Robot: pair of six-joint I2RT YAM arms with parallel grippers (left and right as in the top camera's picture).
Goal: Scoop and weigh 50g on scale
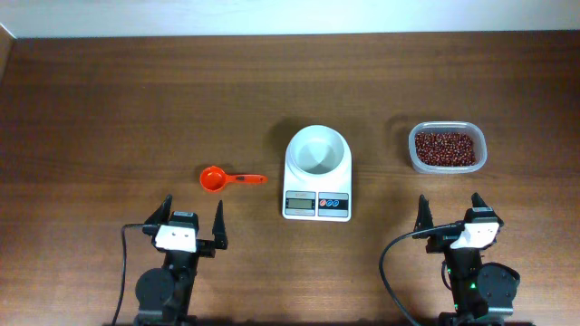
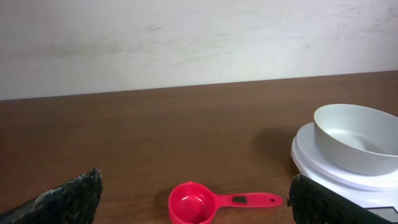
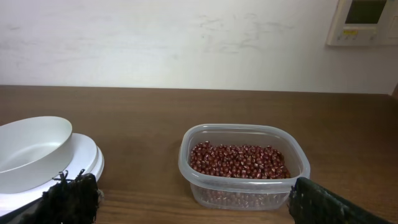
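Now left gripper (image 1: 192, 206) and right gripper (image 1: 449, 201) both spread wide; scoop (image 1: 217, 178) lies left of scale (image 1: 316, 192); beans (image 1: 444, 148) in tub (image 1: 412, 156), right; display (image 1: 300, 205) perhaps blank.

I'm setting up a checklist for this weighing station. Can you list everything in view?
scale: one, white with a grey display and a blue and a red button, centre of the table
bowl: one, white, on the scale, looks empty
scoop: one, orange-red, lying left of the scale, handle towards it
tub: one, clear plastic, right of the scale
beans: many, dark red-brown, in the tub
table: one, dark brown wood, under everything
wall panel: one, white with a small screen, on the wall in the right wrist view
left gripper: one, black, open, near edge, in front of the scoop
right gripper: one, black, open, near edge, in front of the tub
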